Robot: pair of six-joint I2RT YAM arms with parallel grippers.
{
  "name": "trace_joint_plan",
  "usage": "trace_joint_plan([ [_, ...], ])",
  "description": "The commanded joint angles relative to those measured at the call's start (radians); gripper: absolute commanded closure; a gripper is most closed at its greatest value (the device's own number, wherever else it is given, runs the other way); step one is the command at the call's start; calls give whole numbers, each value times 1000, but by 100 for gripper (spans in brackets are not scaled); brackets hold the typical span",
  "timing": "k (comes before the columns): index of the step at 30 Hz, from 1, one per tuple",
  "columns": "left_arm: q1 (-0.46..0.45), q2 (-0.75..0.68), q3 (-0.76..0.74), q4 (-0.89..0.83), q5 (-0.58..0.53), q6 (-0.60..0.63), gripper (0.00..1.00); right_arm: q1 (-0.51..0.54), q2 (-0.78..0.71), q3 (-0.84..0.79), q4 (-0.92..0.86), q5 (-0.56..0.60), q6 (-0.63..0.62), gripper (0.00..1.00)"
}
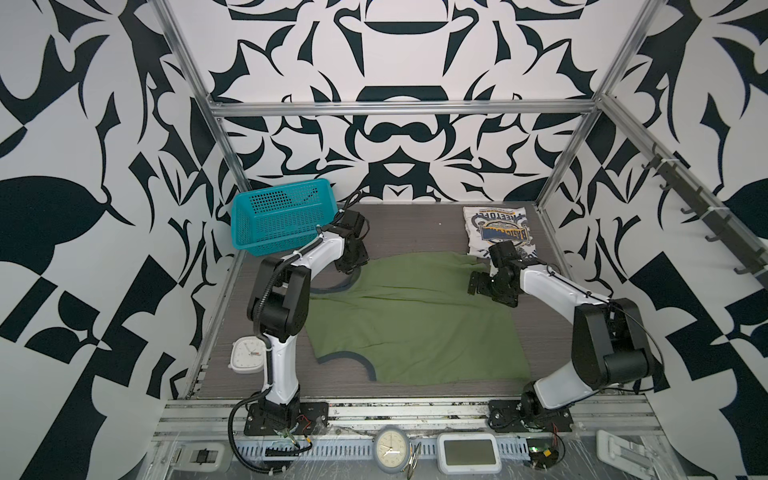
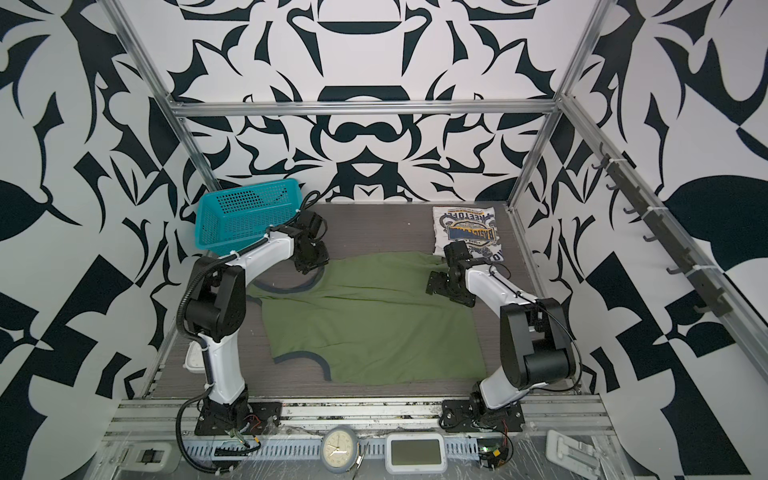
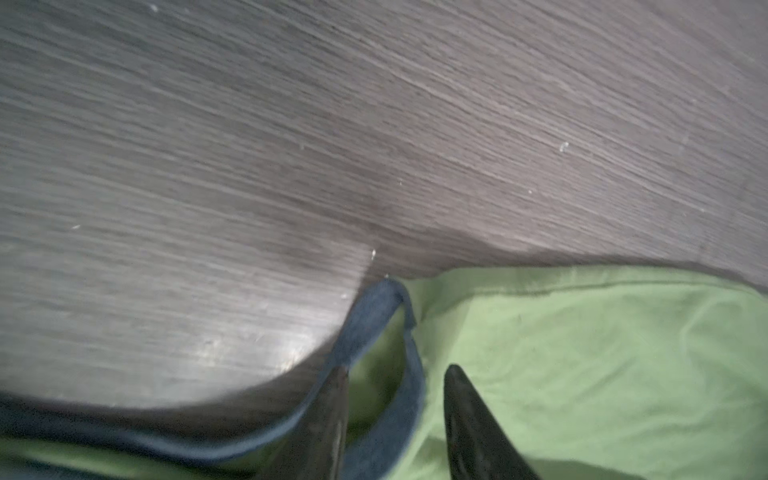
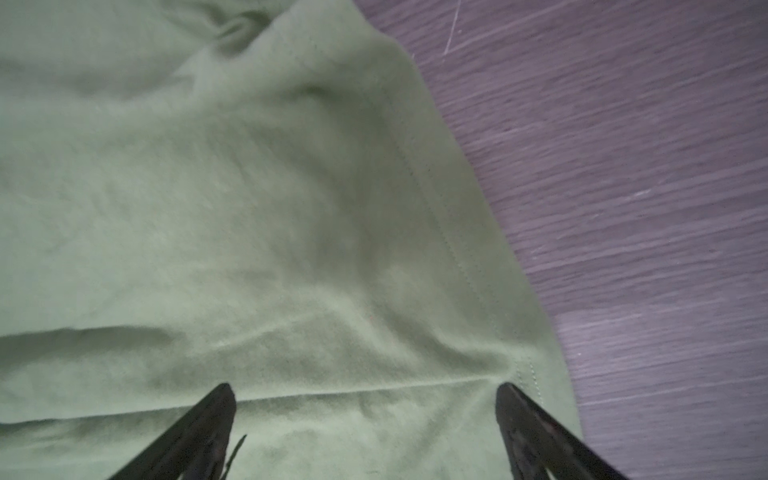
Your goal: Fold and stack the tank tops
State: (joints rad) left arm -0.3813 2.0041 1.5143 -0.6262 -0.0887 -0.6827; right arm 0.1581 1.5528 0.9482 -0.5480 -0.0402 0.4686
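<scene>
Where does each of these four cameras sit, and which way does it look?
Both top views: overhead at the front, looking down and back; table, olive tank top, left arm, right arm.
Left wrist: on that arm, facing table and navy trim past the left end effector.
Right wrist: on that arm, facing the top's hem; right end effector spread wide.
Shared: all show the olive tank top.

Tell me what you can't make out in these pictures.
- Left gripper: its own wrist hides it in both top views. The blurred left wrist view shows the jaws either side of the green top's armhole trim, but not whether they pinch it.
- White top: the right arm covers part of its print in both top views.
- Clock: partly behind the left arm in both top views.
</scene>
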Motion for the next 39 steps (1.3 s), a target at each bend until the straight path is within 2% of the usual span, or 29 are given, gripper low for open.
trace_joint_plan([
  [1,2,24,28,-56,14,-9,61,3,1,-8,11,3,-8,1],
  [5,-5,46,22,-11,67,-12,64,3,15,-5,15,-3,-8,0],
  [10,-26,89,64,-10,49,-8,71,3,33,-4,21,-12,-5,0],
  [17,-49,165,178,-146,-109,12,88,3,40,-2,19,-8,-8,0],
  [20,-68,178,230,-250,-237,35,92,3,51,0,16,-9,-7,0],
  [22,-83,191,273,-329,-314,59,93,2,57,1,16,-9,-9,0],
  [30,-114,217,347,-491,-466,161,93,3,69,11,16,-12,-9,0],
  [39,-171,337,477,-530,-425,245,88,4,73,15,13,-17,-9,0],
])
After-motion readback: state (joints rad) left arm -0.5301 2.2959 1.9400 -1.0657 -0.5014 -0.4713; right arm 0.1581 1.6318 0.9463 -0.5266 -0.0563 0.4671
